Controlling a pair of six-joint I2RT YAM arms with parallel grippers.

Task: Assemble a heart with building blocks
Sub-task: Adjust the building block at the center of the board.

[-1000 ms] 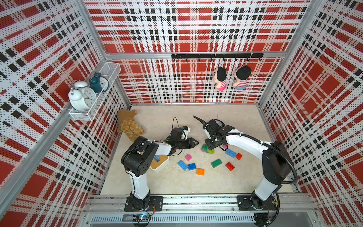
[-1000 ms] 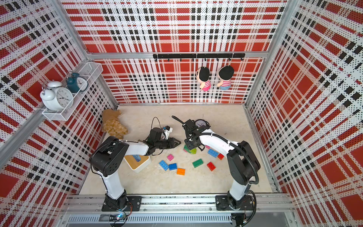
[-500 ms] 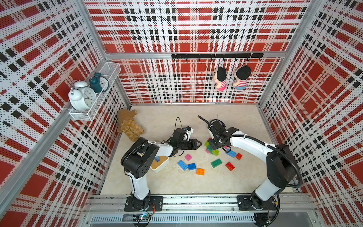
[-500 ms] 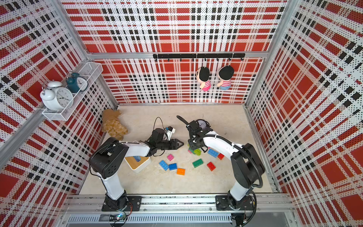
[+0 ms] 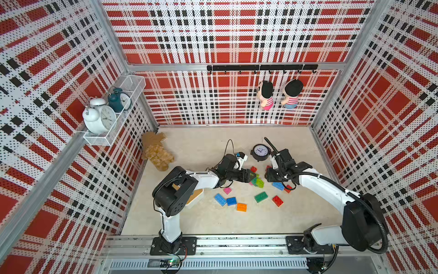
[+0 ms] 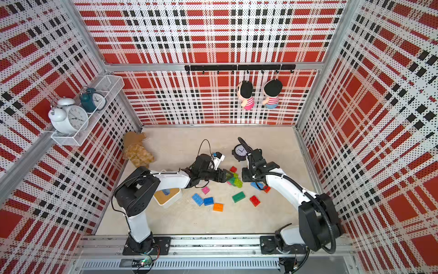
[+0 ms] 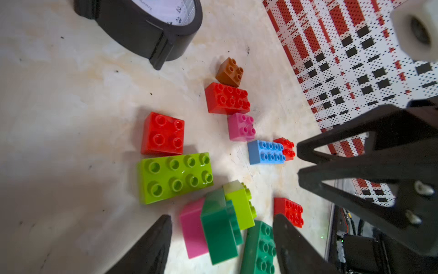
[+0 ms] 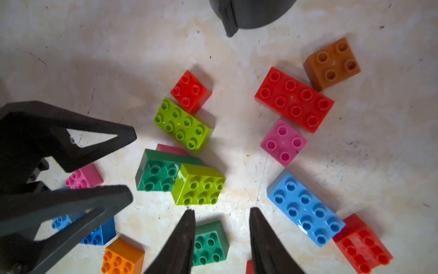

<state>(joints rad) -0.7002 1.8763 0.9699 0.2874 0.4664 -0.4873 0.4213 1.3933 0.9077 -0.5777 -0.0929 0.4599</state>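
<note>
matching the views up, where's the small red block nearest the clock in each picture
Top view: red block just below the clock.
Top view: red block below the clock too.
Left wrist: mid-picture, against the lime block.
Right wrist: red block between clock and lime block.
Shared landmark: the clock.

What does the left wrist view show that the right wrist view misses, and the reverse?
Only the left wrist view: the plaid wall and the clock's white dial.

Only the right wrist view: the orange block and the dark blue block.

Both: the long lime block, the long red block, the brown block and the green-and-lime stack.
</note>
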